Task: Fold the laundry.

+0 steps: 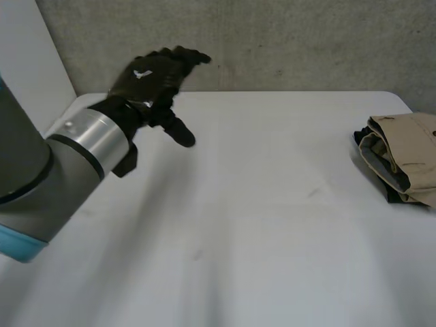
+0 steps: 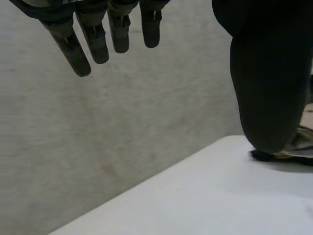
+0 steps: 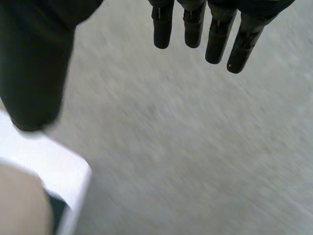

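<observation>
Folded laundry (image 1: 402, 160) lay at the surface's (image 1: 259, 218) edge, well apart from the left hand (image 1: 153, 78). Its fingers (image 2: 93, 41) were straight, spread and empty, raised above the surface. The right hand (image 3: 34, 58) was also straight-fingered and held nothing, with the laundry below it.

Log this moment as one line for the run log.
left hand open, raised at table far-left corner | right hand open, empty | folded tan clothes at right edge, untouched

Folded clothes (image 1: 407, 158) at right edge of table (image 1: 259, 225), left robot hand (image 1: 151, 80) over its far-left corner
</observation>
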You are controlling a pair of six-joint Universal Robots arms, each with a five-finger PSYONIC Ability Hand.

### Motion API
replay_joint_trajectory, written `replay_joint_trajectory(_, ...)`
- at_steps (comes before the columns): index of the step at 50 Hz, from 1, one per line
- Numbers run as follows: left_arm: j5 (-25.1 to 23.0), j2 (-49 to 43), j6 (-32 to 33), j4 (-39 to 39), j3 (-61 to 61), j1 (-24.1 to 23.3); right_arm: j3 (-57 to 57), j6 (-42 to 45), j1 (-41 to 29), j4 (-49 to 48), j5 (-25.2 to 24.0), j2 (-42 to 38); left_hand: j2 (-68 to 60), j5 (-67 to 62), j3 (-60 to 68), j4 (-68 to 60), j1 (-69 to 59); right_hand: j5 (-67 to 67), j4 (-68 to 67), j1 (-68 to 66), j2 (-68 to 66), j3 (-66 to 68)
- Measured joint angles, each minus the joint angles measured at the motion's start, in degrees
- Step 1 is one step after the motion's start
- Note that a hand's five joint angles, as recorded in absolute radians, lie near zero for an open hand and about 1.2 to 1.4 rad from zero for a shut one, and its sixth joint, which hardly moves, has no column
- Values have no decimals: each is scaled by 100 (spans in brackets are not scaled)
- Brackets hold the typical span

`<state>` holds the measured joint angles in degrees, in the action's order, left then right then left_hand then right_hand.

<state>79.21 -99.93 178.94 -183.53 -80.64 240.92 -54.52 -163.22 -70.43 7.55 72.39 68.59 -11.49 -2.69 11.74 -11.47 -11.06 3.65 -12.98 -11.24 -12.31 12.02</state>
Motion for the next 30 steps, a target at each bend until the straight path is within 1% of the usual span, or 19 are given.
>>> replay_joint_trajectory(3,360,152,5,1,-40,200,-560,-380,-781,-119,27,569,0,1,0,0,0,0,0,0,0,0)
replay_joint_trajectory(6,646,277,14,2,-106,357,-1034,-520,-1385,-267,80,910,0,3,0,0,0,0,0,0,0,0)
replay_joint_trajectory(7,765,335,18,2,-147,431,-1271,-554,-1690,-361,139,1046,0,0,0,0,0,0,0,0,0,0)
replay_joint_trajectory(8,765,335,18,2,-147,431,-1271,-554,-1690,-361,139,1046,0,0,0,0,0,0,0,0,0,0)
replay_joint_trajectory(9,913,418,24,2,-223,535,-1586,-572,-2115,-502,267,1202,0,0,0,0,0,0,0,0,0,0)
replay_joint_trajectory(11,1030,502,32,2,-319,638,-1907,-570,-2564,-654,462,1324,0,1,0,0,0,0,0,0,0,0)
replay_joint_trajectory(13,1096,566,39,1,-417,714,-2149,-553,-2915,-773,680,1386,0,0,0,0,0,0,0,0,0,0)
replay_joint_trajectory(14,1113,593,42,2,-466,741,-2188,-549,-2971,-793,719,1392,0,0,0,0,0,0,0,0,0,0)
replay_joint_trajectory(15,1132,625,47,1,-534,772,-2373,-525,-3254,-888,948,1410,0,0,0,0,0,0,0,0,0,0)
replay_joint_trajectory(16,1132,625,47,1,-534,772,-2373,-525,-3254,-888,948,1410,0,0,0,0,0,0,0,0,0,0)
replay_joint_trajectory(17,1146,678,57,1,-665,808,-2592,-488,-3620,-1003,1293,1396,0,0,0,0,0,-2,0,0,0,0)
replay_joint_trajectory(20,1143,727,71,-4,-825,824,-2754,-461,-3962,-1096,1636,1319,0,0,0,0,0,-2,0,0,0,0)
replay_joint_trajectory(21,1143,727,71,-4,-825,824,-2754,-461,-3962,-1096,1636,1319,0,0,0,0,0,-2,0,0,0,0)
replay_joint_trajectory(22,1139,744,76,-7,-899,825,-2790,-454,-4090,-1123,1757,1270,0,0,0,0,0,-2,0,0,0,0)
replay_joint_trajectory(26,1128,756,76,-14,-985,823,-2789,-462,-4248,-1163,1884,1177,0,-4,0,0,0,-2,0,0,0,0)
replay_joint_trajectory(30,1114,754,58,-19,-1026,823,-2776,-486,-4262,-1229,1891,1150,0,0,0,0,0,-3,0,0,0,0)
